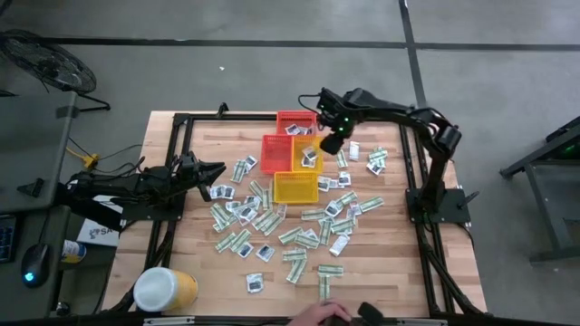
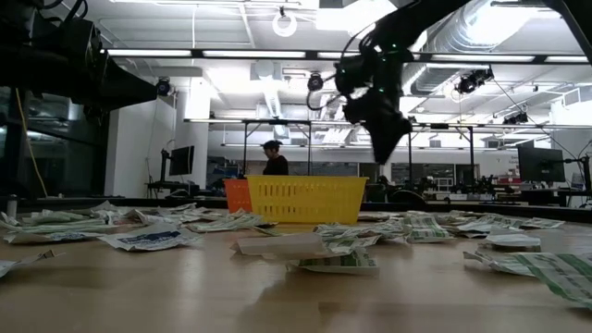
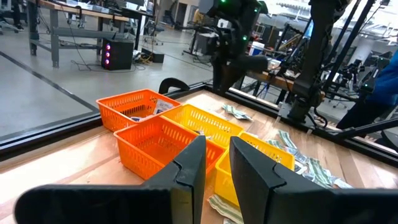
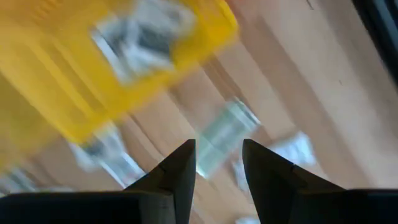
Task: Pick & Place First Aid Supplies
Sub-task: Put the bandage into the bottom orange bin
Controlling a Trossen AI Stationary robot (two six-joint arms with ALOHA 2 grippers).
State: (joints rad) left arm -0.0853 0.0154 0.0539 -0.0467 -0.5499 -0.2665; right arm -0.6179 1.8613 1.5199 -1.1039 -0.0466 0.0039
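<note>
Nearest the low camera lies bare wooden table [image 2: 185, 296], the biggest thing in sight, with the first aid supplies [image 1: 299, 231] strewn thickly over its middle, from about seven o'clock round to three o'clock of the baskets as the high view shows it. At the table's seven o'clock corner stands a yellow tub [image 1: 168, 290] with a white lid. Four small baskets cluster near the table's twelve o'clock side: a red basket [image 1: 294, 120], an orange basket [image 1: 277, 154], a yellow basket [image 1: 295, 187] nearest the heap, and another yellow basket [image 1: 308, 155] holding a white packet with dark marks. My right gripper [image 1: 332, 142] hangs in the air at three o'clock of that last basket; its fingers [image 4: 180, 171] stand apart with nothing between them, and a pale green packet [image 4: 221, 140] lies on the wood below. My left gripper [image 1: 214, 168] waits at the table's nine o'clock side, its fingers [image 3: 186, 171] a narrow gap apart and empty. A person's hand [image 1: 319, 314] shows at the six o'clock edge.
</note>
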